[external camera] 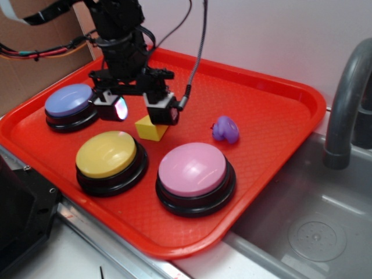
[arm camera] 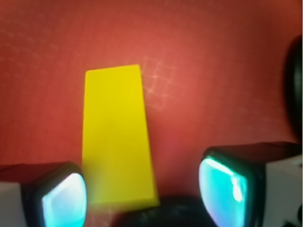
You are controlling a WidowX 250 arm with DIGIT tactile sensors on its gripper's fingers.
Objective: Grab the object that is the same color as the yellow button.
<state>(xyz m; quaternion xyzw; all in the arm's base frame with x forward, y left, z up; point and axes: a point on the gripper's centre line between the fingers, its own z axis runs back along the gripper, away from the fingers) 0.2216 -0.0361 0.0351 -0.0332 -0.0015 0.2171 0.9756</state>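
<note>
The small yellow wedge block (external camera: pixel 151 128) lies on the red tray (external camera: pixel 273 116), just behind the large yellow domed button (external camera: pixel 107 154). My gripper (external camera: pixel 137 109) hangs over the block, open, with one finger on each side of it and nothing held. In the wrist view the yellow block (arm camera: pixel 118 137) lies between the two glowing pads (arm camera: pixel 64 201), nearer the left one, with a clear gap to the right pad. My gripper (arm camera: pixel 142 196) is open there.
A pink domed button (external camera: pixel 193 171) sits at the tray's front, a blue-purple domed button (external camera: pixel 70 104) at the left, and a small purple toy (external camera: pixel 225 129) to the right of the block. A grey faucet (external camera: pixel 349 99) and sink lie to the right.
</note>
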